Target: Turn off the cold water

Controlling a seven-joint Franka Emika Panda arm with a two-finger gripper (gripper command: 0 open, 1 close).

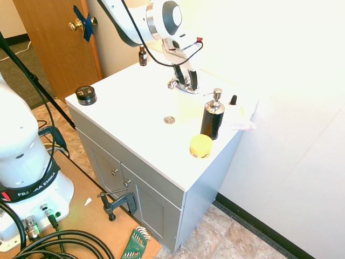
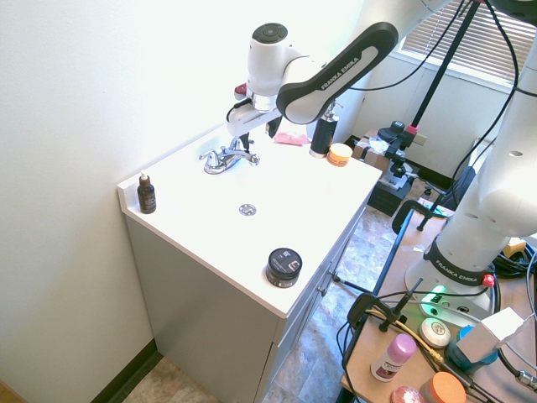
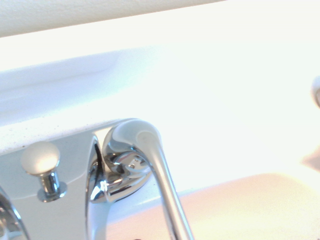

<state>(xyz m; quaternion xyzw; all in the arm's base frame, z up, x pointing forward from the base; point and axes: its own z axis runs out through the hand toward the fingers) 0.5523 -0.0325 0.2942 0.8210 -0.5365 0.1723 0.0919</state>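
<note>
Chrome faucet (image 1: 183, 82) is sitting at the back of the white vanity top (image 2: 210, 222); the gripper (image 1: 186, 75) is hanging directly over its right-hand cold lever (image 3: 150, 170), fingers too hidden to tell whether they are parted or clenched.

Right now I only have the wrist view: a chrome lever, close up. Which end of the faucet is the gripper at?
Observer: The gripper is over the end of the two-handle faucet nearer the black soap bottle, so probably the right-hand handle.
Operator: Water running?
Observer: No stream shows above the drain in either exterior view.
Operator: Anything near the arm?
Observer: The soap bottle is nearest and stands apart from the gripper; a yellow round container sits in front of it.
</note>
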